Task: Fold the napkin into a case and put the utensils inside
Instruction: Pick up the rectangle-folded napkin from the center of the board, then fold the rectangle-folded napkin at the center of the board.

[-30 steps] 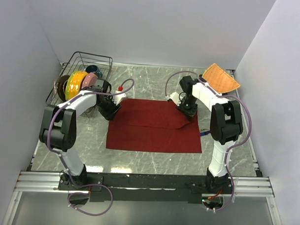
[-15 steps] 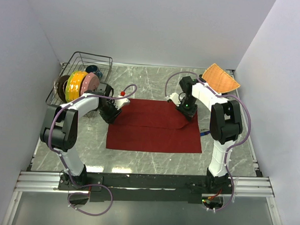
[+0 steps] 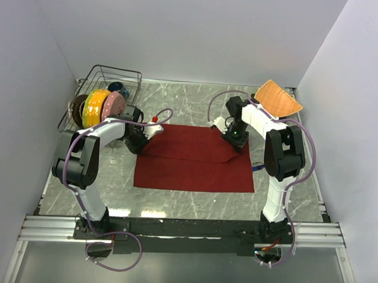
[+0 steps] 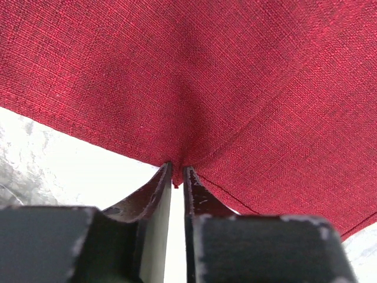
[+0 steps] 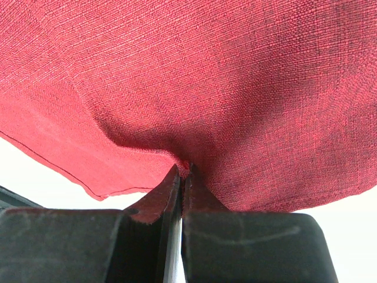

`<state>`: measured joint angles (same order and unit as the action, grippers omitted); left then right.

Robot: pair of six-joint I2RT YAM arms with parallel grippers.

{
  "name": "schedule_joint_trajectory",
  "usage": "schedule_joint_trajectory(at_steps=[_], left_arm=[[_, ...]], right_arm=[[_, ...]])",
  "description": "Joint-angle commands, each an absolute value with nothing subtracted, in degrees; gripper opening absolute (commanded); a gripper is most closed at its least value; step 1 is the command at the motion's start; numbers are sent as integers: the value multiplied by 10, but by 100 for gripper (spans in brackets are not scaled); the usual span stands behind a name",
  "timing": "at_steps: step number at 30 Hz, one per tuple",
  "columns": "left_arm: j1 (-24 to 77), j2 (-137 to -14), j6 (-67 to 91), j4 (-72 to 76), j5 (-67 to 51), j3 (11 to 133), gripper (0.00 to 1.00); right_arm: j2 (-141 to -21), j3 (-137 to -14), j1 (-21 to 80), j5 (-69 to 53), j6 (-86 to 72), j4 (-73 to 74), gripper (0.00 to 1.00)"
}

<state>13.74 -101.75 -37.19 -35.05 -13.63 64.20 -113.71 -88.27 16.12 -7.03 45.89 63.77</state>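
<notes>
1. The left gripper [image 4: 177, 171] is closed on the napkin [image 4: 235, 88]. In its wrist view the two fingers meet with only a slit between them, and a corner of the cloth is nipped at their tips and puckers away from the pinch.
2. The right gripper [image 5: 181, 171] is clamped the same way. Its jaws are pressed together on a corner, and the red weave bunches just ahead of them.
3. From above, the napkin's long axis runs from one pair of jaws to the other. Each pair holds a corner of the folded-over top layer, so its edge spans between them. The rest of the cloth lies on the table [image 3: 190, 104] on the far and base sides of both jaws.
4. The coming fold likely turns on this: the free near hem lies straight back from both jaws, parallel to the line joining them. Neither arm is nearer, so uneven travel would skew the crease.
5. The fork is not visible. A thin blue sliver [image 3: 257, 167] sits outward of the right jaws and toward the base, just beside the napkin's right edge. It may be the knife, and the right arm is nearer to it.
6. A dish rack [image 3: 126, 74] stands outward of the left jaws, and an orange mat [image 3: 278, 98] lies beyond the right jaws.
</notes>
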Motion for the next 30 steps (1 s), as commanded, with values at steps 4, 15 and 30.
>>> schedule_joint_trajectory(at_steps=[4, 15, 30], left_arm=[[140, -977, -373, -395, -146, 672, 4], [152, -884, -382, -508, -184, 658, 1], [206, -816, -348, -512, -197, 539, 1]], right_arm=[[-1122, -913, 147, -85, 454, 655, 0], [-1033, -842, 120, -116, 479, 679, 0], [-969, -654, 120, -129, 475, 631, 0]])
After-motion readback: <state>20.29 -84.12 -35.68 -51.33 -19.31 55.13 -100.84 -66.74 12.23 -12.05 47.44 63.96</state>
